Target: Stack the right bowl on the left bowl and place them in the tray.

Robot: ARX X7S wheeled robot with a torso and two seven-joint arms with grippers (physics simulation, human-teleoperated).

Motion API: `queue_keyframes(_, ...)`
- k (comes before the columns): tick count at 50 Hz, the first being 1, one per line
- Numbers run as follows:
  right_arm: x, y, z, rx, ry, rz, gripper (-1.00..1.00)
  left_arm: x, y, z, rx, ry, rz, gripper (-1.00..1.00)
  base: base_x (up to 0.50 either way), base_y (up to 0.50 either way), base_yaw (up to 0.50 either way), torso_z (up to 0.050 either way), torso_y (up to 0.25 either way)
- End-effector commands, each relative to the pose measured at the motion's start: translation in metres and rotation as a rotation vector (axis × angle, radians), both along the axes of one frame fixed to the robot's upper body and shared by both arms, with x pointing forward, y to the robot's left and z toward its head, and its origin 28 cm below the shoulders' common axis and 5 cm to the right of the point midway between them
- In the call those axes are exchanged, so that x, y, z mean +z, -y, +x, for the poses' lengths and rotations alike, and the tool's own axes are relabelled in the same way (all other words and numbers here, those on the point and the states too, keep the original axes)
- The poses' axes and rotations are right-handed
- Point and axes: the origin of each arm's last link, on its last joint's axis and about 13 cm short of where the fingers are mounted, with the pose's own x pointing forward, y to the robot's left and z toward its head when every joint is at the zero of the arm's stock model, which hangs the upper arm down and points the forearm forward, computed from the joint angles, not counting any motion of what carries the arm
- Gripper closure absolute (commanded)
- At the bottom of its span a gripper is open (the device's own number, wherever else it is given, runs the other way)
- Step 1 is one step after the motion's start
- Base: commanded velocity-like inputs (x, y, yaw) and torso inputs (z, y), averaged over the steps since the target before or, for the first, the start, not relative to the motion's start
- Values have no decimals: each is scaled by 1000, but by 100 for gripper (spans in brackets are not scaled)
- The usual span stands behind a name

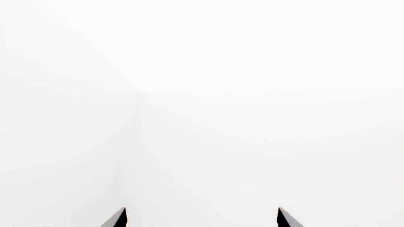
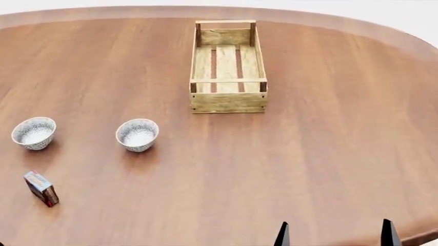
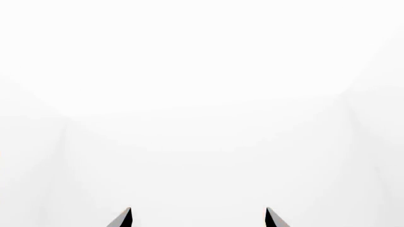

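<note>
- Sitting apart on your table (image 2: 287,154): left bowl (image 2: 34,132), right bowl (image 2: 137,134), tray (image 2: 227,102) farther back.
- Your left gripper (image 1: 202,218) and right gripper (image 2: 335,234) stand spread, holding nothing.

We see our right gripper (image 2: 335,234) at the head view's lower right, fingertips spread apart. Our left gripper (image 1: 202,218) likewise shows two parted tips, holding nothing.

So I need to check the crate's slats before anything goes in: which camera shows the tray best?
The head view. The tray is seen whole there, from above: three floor slats, pale corner posts, nothing inside. Both wrist views show none of it, only blank white beyond the tips of the left claw and the right claw.
</note>
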Motion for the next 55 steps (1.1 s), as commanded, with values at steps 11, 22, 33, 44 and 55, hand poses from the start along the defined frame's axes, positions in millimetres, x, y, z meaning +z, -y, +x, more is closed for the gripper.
queue_keyframes(11,-3,0,2,-19,-39,-20,-100,-3,0,0,15,-19,30,-100,0,-390,0,0,0)
queue_keyframes(22,-3,-4,2,-3,-55,-48,-100,-4,0,0,14,-21,33,-100,233,32,0,0,0)
queue_keyframes(33,-3,-4,2,-11,-53,-57,-100,-5,1,-1,9,-21,37,-100,500,78,0,0,0)
queue_keyframes(44,-2,-3,3,-25,-48,-58,-100,-6,1,-1,7,-23,41,-100,500,27,0,0,0)
queue_keyframes(55,-2,-2,4,-37,-52,-53,-100,-7,1,-1,7,-23,43,-100,500,0,0,0,0)
